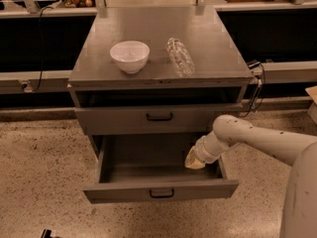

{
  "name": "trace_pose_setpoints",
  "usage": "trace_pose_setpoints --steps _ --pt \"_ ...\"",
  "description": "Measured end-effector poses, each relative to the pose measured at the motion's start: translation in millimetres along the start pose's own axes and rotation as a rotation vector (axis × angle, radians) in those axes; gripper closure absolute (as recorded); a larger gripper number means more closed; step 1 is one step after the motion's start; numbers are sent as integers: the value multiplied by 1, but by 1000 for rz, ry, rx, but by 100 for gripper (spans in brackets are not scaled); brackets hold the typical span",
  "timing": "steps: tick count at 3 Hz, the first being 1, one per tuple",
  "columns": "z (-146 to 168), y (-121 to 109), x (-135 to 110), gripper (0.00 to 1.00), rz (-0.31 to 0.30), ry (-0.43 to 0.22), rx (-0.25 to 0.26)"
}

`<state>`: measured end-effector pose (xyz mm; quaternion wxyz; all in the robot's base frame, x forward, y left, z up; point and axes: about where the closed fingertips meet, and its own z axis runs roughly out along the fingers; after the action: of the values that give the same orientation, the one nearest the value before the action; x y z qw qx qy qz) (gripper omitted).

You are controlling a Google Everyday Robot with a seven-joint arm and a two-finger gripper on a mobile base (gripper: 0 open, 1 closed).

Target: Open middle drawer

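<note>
The middle drawer (161,192) is pulled out toward me, and its plain grey tray (148,162) shows. A small black loop handle (162,193) sits at the centre of its front. My gripper (194,161) hangs on the end of the white arm (247,138), which comes in from the right. It is over the right side of the open tray, just behind the drawer front, and it holds nothing that I can see. The smaller drawer front (159,117) above is closed.
On the grey cabinet top (218,58) stand a white bowl (130,55) and a clear plastic bottle (180,56) lying on its side. A cable (257,88) hangs at the cabinet's right side. Speckled floor surrounds the cabinet, and dark counters run behind it.
</note>
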<state>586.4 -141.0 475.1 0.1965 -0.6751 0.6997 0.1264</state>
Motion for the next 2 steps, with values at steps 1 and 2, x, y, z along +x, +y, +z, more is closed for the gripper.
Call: trace_pose_setpoints --steps 1,2 --pt "27 -8 6 98 6 21 14" --pt "48 -13 14 100 22 7 19"
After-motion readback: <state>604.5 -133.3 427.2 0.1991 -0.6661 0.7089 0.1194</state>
